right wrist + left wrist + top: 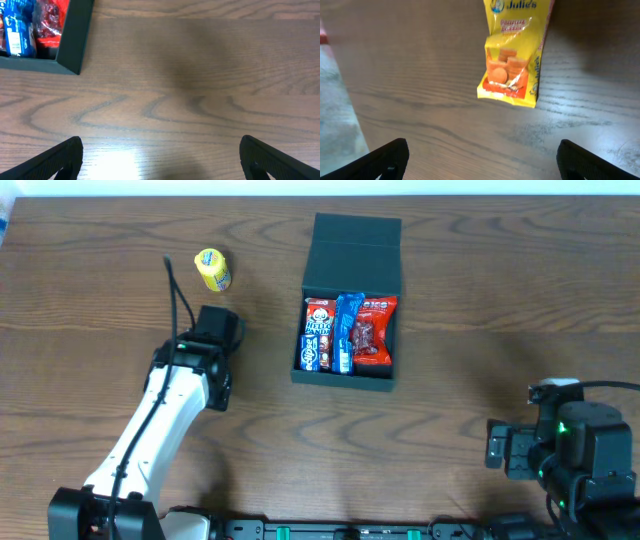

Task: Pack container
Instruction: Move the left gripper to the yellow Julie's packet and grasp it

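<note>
Ana: Black fingertips (390, 160) of the left gripper (487, 162) sit closest, one in each bottom corner of its wrist view. How does it stand?
Ben: Jaws spread wide, holding nothing, over the dark brown wood-grain table (480, 300). Just ahead of them a glossy yellow plastic snack packet (515, 65), printed with round biscuits, lies flat on the wood, apart from the fingers.
Ana: And moving right?
Ben: From overhead, the matte dark green-black square rigid container (343, 379) stands around the table's middle, toward the far edge, well to the right of the snack packet. Its hinged flap lid (357, 250) is folded back on the far side.
Ana: What's inside?
Ben: Four packs side by side: a red and white packet and a small blue packet on the left, a slim blue packet (346, 330) in the middle, a red packet (375, 330) on the right.
Ana: And the right gripper (165, 162)?
Ben: At the near right of the table, well apart from the container, jaws likewise parted and gripping nothing. Its wrist view catches just the container's corner at top left.
</note>
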